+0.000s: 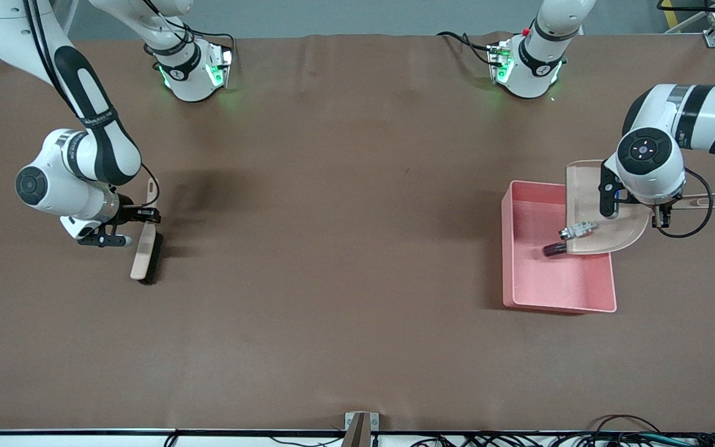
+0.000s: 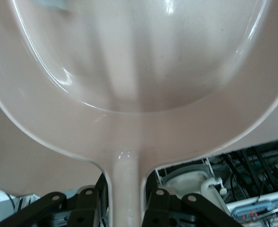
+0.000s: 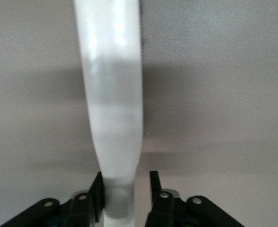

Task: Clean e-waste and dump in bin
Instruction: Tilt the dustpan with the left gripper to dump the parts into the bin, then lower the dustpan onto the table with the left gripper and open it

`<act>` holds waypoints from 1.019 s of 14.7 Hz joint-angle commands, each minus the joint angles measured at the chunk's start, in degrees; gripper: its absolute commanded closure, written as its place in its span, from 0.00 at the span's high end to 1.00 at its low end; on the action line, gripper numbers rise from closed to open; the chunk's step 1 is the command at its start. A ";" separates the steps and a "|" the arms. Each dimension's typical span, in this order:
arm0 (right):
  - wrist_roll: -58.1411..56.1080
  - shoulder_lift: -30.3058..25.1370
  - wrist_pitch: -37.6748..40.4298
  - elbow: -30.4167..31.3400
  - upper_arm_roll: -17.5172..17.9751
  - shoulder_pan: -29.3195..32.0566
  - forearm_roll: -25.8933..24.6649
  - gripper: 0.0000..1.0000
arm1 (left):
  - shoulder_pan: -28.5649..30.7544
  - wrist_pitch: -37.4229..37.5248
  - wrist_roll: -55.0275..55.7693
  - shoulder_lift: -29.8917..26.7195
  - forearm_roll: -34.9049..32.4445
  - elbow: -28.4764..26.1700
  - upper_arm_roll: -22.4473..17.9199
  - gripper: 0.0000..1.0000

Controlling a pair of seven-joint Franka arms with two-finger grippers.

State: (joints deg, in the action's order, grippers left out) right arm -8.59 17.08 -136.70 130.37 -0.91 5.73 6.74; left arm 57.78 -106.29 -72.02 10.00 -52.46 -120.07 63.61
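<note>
- The right gripper [image 1: 123, 217] is waiting toward the right arm's end of the table, opening around the brush [image 1: 145, 248] handle; it should stay put.
- The left gripper [image 1: 660, 210] is clamping the dustpan [image 1: 587, 186] handle, tipping it over the bin [image 1: 556, 301].
- The white part [image 1: 578, 229] is sitting on the lip and the dark block [image 1: 553, 249] at its edge over the bin floor, so steeper tilting should help.

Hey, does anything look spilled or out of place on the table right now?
Nothing spilled. The left end effector holds the dustpan tipped over the pink bin, the white part and dark block at its lip. The right end effector is opening around the brush on the table.
</note>
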 commanded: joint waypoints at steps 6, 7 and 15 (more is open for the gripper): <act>0.15 -0.47 0.56 -0.64 0.64 0.86 -0.86 0.66 | -0.39 3.28 -1.89 -1.04 0.33 4.13 1.25 0.02; 0.41 -0.82 2.04 -1.08 0.64 0.86 -0.86 0.69 | -0.39 2.93 -1.20 0.18 1.56 5.79 1.16 0.02; -0.20 -7.40 15.55 -11.34 0.56 1.30 -0.94 1.00 | -14.05 -1.63 14.32 16.15 13.18 16.79 2.04 0.02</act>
State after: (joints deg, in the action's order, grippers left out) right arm -8.56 13.06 -125.63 121.12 -0.98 5.80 6.74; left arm 50.42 -107.05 -65.44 17.94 -39.09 -106.38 65.68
